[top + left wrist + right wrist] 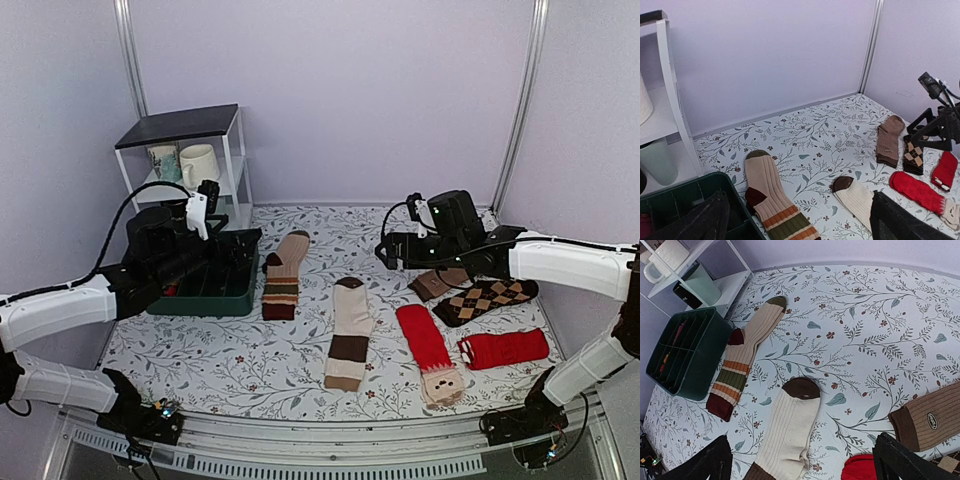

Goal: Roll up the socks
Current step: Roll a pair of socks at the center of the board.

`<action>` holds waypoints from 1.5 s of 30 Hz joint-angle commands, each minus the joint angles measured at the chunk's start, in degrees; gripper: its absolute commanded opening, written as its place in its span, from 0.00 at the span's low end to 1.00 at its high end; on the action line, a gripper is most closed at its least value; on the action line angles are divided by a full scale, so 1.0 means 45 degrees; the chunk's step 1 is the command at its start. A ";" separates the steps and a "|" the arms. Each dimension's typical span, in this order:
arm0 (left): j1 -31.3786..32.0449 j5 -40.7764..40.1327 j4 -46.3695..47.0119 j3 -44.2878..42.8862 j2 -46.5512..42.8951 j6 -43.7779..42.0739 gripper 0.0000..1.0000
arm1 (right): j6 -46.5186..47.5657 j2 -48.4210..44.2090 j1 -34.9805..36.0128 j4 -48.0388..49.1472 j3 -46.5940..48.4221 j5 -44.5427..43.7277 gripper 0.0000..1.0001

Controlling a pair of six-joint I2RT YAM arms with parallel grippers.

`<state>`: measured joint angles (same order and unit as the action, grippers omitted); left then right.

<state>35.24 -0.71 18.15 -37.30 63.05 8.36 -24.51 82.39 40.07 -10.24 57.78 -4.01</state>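
**Right of the green divided bin (200, 303): roll the cream-white sock (350, 325) tight from one end**

Right of that bin, with the tan striped sock (283, 275) lying between, your sock rests flat and straight on the worktop (200, 345). Its dark brown end is about level with the bin's front wall, and its tan end is nearer you than the bin. You can see one sock; whether a second lies beneath it cannot be told.

Your left hand (800, 200) hangs over the bin, fingers spread and holding nothing. Your right hand (804, 439) hovers farther right of the bin than the sock, raised off the worktop, likewise spread and empty.

The grasp is not yet made. The dark brown end looks the easier reach for the right hand, so come down there and pinch only the fabric's edge. Fold it onto the cream body and keep the first turn snug, because a loose start will probably spring open. Pin the tan end with the left hand so the sock cannot slide. Keep clear of the red sock (423, 335), which lies just beyond yours on the side away from the bin.
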 commanded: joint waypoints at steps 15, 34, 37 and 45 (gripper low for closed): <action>0.0014 0.1427 0.0133 -0.0398 0.0384 -0.0273 0.99 | 0.2237 -0.1506 0.0033 0.0479 -0.1439 0.3649 1.00; 0.1876 0.6146 0.3268 0.2530 0.1994 0.0071 0.94 | 0.0390 -0.4303 0.4609 0.8347 -0.8763 0.6846 0.88; 0.2609 0.5792 0.3323 0.2690 0.2456 0.0077 0.91 | 0.0591 -0.3537 0.5134 0.7837 -0.8312 0.6490 0.86; 0.4331 0.5201 0.2444 0.2901 0.2730 0.0331 0.80 | 0.1792 -0.1792 0.6252 0.6037 -0.6761 0.4748 0.81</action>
<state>51.55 24.25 30.57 -25.32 75.40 8.99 -19.99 71.59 65.87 20.56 23.03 23.00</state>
